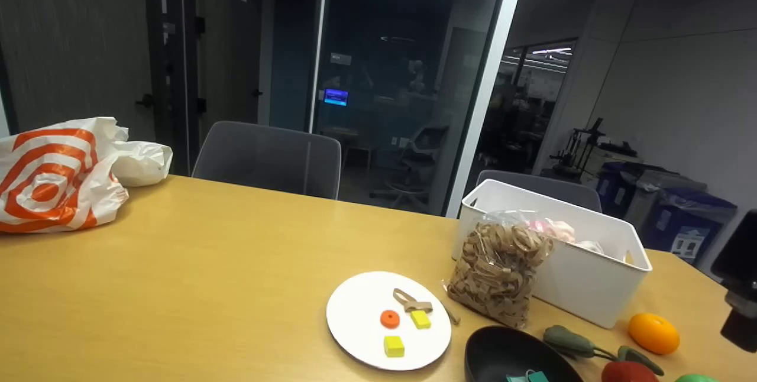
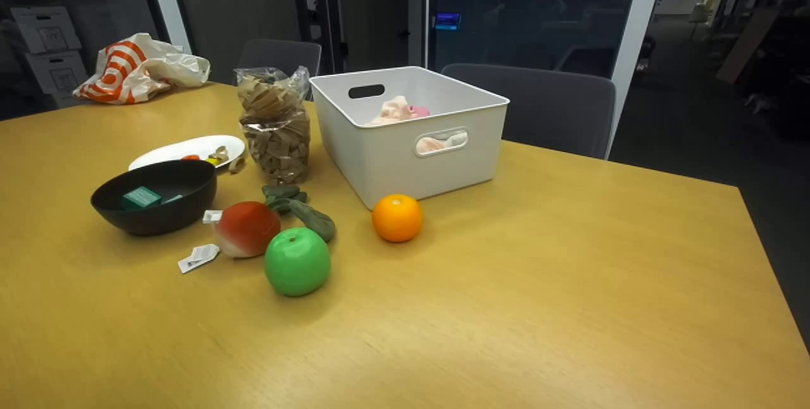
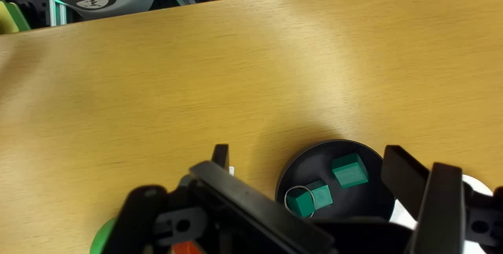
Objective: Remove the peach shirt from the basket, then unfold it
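Note:
In both exterior views the peach shirt (image 2: 393, 110) (image 1: 560, 230) lies crumpled inside the white basket (image 2: 436, 171) (image 1: 582, 287), mostly hidden by the walls. Some pale peach cloth also shows through the basket's handle slot. A brighter pink piece (image 2: 418, 111) lies against it; whether it belongs to the shirt I cannot tell. Seen from the wrist, my gripper (image 3: 310, 161) is open with nothing held, its fingers spread wide above a black bowl. Neither basket nor shirt appears in the wrist view. Dark parts of the gripper show at the right edge of an exterior view.
Against the basket's side leans a clear bag of brown strips (image 2: 276, 130). Nearby are the black bowl (image 2: 155, 200) with green blocks, a white plate (image 1: 355, 334), an orange (image 2: 397, 218), a green apple (image 2: 297, 261), a red fruit (image 2: 247, 228) and dark green pieces (image 2: 313, 218).

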Motion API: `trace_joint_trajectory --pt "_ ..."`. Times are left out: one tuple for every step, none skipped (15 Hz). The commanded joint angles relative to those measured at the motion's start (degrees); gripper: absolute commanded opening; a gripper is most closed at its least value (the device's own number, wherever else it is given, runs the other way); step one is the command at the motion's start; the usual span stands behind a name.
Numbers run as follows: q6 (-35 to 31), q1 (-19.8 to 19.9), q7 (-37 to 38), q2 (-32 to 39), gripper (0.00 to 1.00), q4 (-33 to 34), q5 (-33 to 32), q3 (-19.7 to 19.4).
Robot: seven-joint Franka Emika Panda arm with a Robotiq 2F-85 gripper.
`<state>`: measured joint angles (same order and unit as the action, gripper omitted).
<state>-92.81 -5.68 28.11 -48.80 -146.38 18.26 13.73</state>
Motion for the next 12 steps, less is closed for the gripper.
trace_joint_trajectory --pt "-4.15 2.1 -0.29 1.74 1.0 0.52 0.4 1.6" --pt "-6.21 2.54 -0.29 2.55 1.0 0.61 0.22 1.77" --pt "-8.08 2.85 -0.46 3.3 1.0 0.73 -0.28 1.94" --pt "-9.94 3.26 -0.58 4.51 1.0 1.1 -0.58 1.83" --pt "-11.8 3.64 -0.6 5.52 1.0 1.31 -1.02 1.82" --pt "-13.43 3.98 -0.8 6.85 1.0 1.86 -1.35 1.46" --pt "-14.94 4.25 -1.04 8.06 1.0 2.21 -1.88 1.13" --pt "-16.64 4.83 -0.9 9.36 1.0 2.69 -2.78 0.99" --pt "-18.26 5.55 -0.9 10.78 1.0 3.42 -4.11 0.8" --pt "-19.71 6.08 -0.84 11.91 1.0 4.04 -5.44 0.62" --pt "-21.07 6.64 -0.62 12.95 1.0 4.95 -6.81 0.4" --pt "-21.96 7.13 -0.64 13.98 1.0 6.09 -8.4 0.17"
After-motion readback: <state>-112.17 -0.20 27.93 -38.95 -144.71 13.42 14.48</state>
